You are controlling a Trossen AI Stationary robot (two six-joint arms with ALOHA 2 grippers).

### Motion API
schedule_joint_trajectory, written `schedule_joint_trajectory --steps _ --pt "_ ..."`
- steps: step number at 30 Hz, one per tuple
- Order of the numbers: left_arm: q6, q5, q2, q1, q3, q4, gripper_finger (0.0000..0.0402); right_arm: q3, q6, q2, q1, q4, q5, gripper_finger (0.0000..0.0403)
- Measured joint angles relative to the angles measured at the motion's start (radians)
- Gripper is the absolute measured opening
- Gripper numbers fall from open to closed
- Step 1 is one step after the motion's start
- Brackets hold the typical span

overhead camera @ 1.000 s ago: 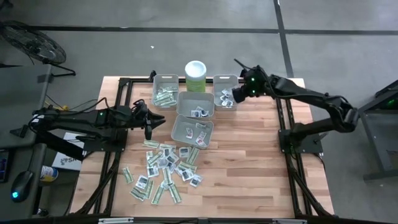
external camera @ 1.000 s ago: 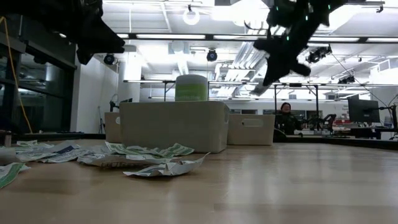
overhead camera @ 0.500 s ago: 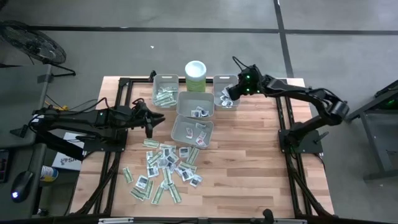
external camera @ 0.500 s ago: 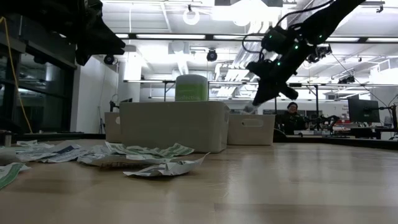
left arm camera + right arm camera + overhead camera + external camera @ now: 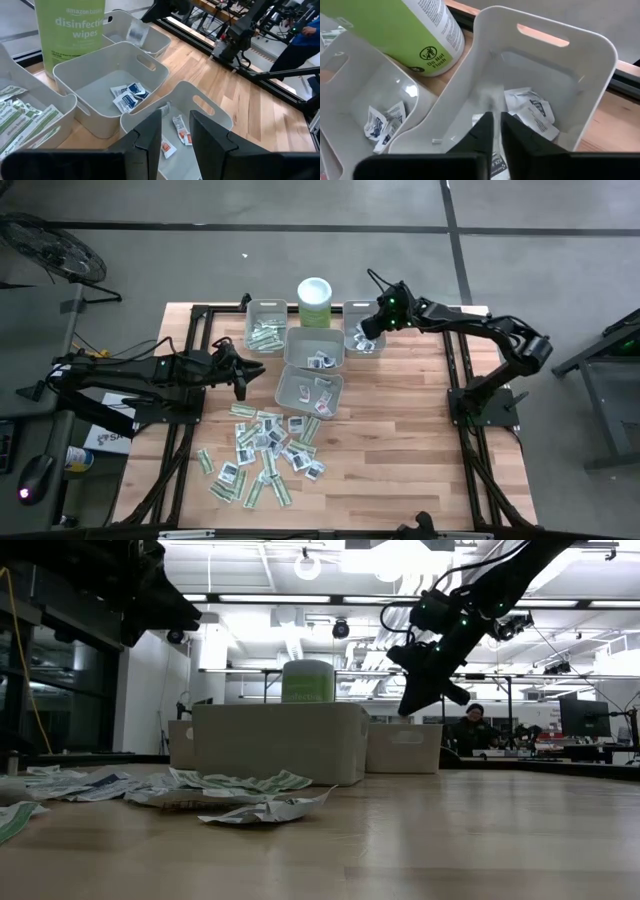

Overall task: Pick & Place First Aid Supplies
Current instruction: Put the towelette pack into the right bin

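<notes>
A translucent flat packet [image 5: 492, 102] is seen just past the right gripper [image 5: 494, 125], its fingers parted only narrowly, above the grey plastic bin [image 5: 580, 60] holding white printed packets [image 5: 532, 112]. The left gripper [image 5: 175, 131] is held partly open, empty, near the other bins.

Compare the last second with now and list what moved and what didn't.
The right gripper moved slightly leftward and down over the far-right bin, fingers pointing down at the white packets there; the right arm folded in behind it. The left gripper, the other bins and the packet pile on the table stayed put.
</notes>
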Motion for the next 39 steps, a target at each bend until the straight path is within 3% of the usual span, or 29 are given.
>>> schedule_joint_trajectory --steps 9,21,27,33,39 --pt "-0.021 0.017 0.000 0.000 0.000 -0.030 0.0101 0.000 -0.003 -0.010 0.000 -0.005 -0.029 0.0113" --pt "-0.059 0.165 0.017 0.000 0.001 -0.033 0.0101 0.000 -0.021 -0.213 0.079 -0.057 -0.065 0.0121" --pt "-0.063 0.289 0.078 0.000 0.001 -0.033 0.0101 0.000 0.043 -0.270 0.236 -0.116 -0.017 0.0121" --pt "-0.062 0.395 0.128 -0.004 0.001 -0.023 0.0101 0.000 0.158 -0.276 0.439 -0.163 0.107 0.0121" --pt "-0.031 0.409 0.174 -0.099 0.001 0.035 0.0101 -0.004 0.325 -0.276 0.653 -0.165 0.260 0.0121"
